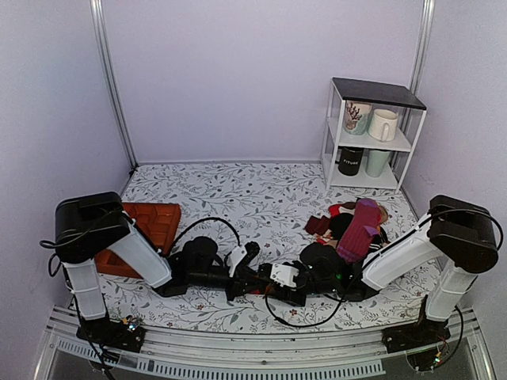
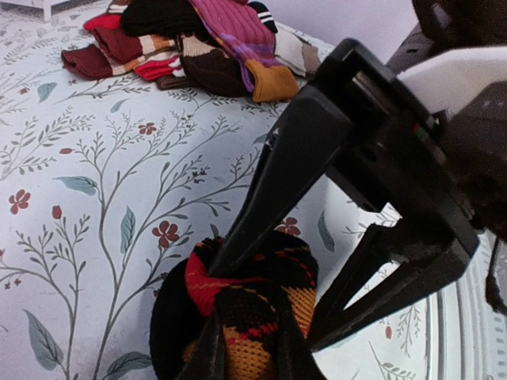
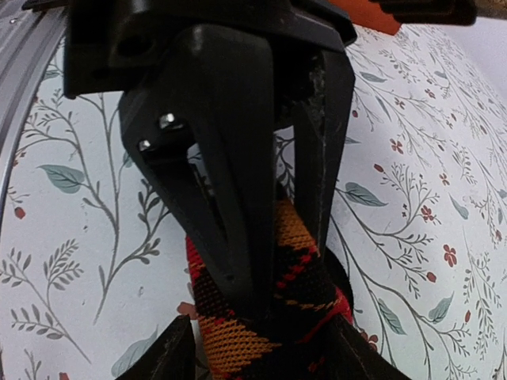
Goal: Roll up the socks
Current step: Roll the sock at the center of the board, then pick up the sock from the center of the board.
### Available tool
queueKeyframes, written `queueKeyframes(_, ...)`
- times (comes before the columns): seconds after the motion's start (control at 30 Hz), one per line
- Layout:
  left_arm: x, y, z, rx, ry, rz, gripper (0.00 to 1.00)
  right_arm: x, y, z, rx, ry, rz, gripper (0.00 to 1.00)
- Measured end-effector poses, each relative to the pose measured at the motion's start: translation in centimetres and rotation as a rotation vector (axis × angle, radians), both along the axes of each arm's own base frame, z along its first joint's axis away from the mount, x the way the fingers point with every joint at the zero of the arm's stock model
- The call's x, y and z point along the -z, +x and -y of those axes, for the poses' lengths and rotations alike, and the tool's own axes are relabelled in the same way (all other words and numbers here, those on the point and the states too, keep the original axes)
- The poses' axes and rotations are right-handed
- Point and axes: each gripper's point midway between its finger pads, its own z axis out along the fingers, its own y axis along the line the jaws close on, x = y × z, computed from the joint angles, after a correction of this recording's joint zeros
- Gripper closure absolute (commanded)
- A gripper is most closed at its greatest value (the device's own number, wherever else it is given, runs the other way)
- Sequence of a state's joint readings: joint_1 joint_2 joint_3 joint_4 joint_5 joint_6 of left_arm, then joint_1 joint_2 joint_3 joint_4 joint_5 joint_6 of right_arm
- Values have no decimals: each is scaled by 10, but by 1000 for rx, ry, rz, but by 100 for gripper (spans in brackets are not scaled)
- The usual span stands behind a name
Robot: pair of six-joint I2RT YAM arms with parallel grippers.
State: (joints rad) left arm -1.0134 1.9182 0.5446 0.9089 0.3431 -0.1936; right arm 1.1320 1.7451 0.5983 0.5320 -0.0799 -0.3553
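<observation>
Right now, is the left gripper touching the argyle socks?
Touching. The left wrist view shows the left gripper with its jaws clamped on the rolled argyle socks, the knit squeezed between them.

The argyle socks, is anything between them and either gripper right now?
Nothing visible. The left gripper is pinched on the socks, and the right gripper has its open jaws around the same bundle, one of them touching it.

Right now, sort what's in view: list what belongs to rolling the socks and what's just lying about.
Job in hand: argyle socks; left gripper, shut on them; right gripper, open around them.
Lying about: pile of other socks; shelf of mugs; orange tray.
</observation>
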Motion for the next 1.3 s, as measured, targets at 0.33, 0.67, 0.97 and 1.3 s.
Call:
queueKeyframes(0.33,0,1,0,-2,2,-2,99,4,5,-2,45,-51,25,77)
queueKeyframes(0.67,-7,5,-3,-10,21,21,70,4,5,-6,55,-79,-35,83)
queueKeyframes(0.97,-6,0,-25,-20,95,81,48,4,2,-19,26,-68,-105,84)
queueKeyframes(1.3,-20,-11,-106,-221,142,263,1,2,-1,-31,-16,-79,-181,84)
